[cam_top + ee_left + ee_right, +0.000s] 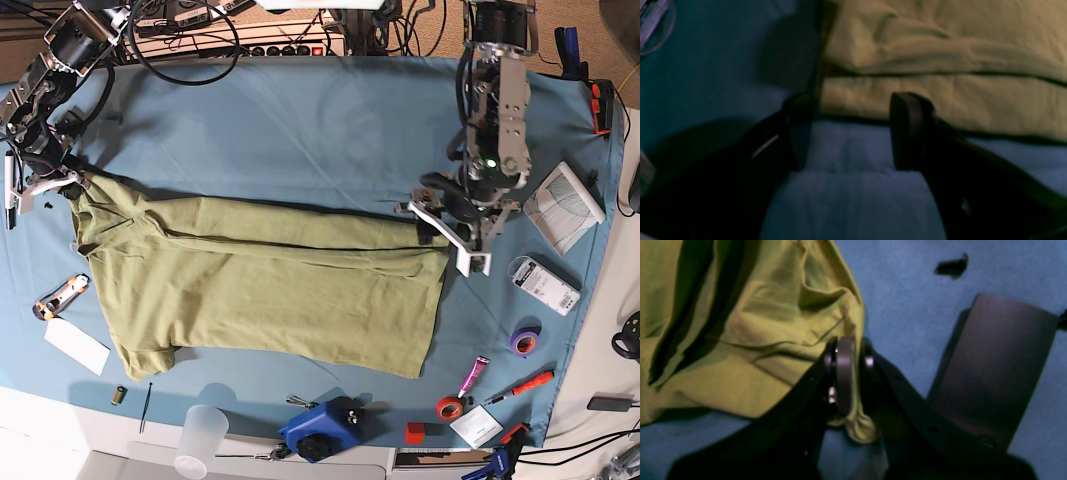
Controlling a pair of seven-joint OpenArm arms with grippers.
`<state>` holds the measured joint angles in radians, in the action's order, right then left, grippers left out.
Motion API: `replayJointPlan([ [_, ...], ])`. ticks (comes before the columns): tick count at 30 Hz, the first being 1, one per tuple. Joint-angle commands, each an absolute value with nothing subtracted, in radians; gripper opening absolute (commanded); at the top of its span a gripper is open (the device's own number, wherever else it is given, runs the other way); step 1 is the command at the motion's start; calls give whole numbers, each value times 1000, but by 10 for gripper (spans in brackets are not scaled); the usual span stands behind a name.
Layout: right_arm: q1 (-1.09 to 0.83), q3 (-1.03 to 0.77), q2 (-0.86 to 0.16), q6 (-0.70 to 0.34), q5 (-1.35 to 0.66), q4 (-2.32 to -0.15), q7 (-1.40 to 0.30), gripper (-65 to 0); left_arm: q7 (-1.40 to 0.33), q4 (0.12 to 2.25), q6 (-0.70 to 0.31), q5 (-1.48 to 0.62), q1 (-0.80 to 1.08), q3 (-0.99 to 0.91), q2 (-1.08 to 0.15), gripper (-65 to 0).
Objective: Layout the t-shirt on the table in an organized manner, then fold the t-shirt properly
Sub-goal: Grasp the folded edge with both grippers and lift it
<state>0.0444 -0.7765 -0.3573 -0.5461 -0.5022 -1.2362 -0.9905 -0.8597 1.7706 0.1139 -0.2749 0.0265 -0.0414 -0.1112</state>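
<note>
The olive-green t-shirt (pixel 270 280) lies spread out lengthwise across the teal-blue table (pixel 300 120), with folds along its far edge. At the base view's left, my right gripper (pixel 62 185) is shut on a bunched corner of the t-shirt (pixel 750 340). In the right wrist view the fabric is pinched between the fingers (pixel 844 373) of the right gripper (pixel 855 370). My left gripper (pixel 442 215) hovers at the shirt's other end. It stands open (pixel 853 133) with the t-shirt's edge (pixel 940 96) showing between its fingertips.
A box cutter (pixel 60 293) and a white card (pixel 77 346) lie at the front left. A plastic cup (pixel 203 432) and a blue tool (pixel 320 428) stand at the front edge. Tape rolls (pixel 523 340), a red screwdriver (pixel 530 385), a white box (pixel 543 283) and a notebook (pixel 563 205) sit at the right. A dark flat slab (pixel 993 366) lies beside the right gripper.
</note>
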Motion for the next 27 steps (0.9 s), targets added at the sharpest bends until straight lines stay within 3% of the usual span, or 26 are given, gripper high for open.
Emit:
replayJointPlan([
  [1, 53, -778, -377, -546, -500, -1247, -1001, -650, -846, 1772, 108, -290, 4, -52, -112, -279],
  [13, 53, -778, -377, -546, -500, -1247, -1002, -650, -830, 1653, 55, -374, -23, -76, -111, -293],
  [17, 53, -778, -377, -546, -500, -1247, -1002, -650, -828, 1653, 56, -380, -22, -76, -111, -412],
  [21, 53, -778, -377, -547, -500, -1247, -1002, -650, -782, 1653, 86, -379, -23, -76, -111, -627],
  [27, 53, -778, -385, -550, -499, -1248, -993, -650, -799, 1653, 17, -374, -36, -76, -111, -650],
])
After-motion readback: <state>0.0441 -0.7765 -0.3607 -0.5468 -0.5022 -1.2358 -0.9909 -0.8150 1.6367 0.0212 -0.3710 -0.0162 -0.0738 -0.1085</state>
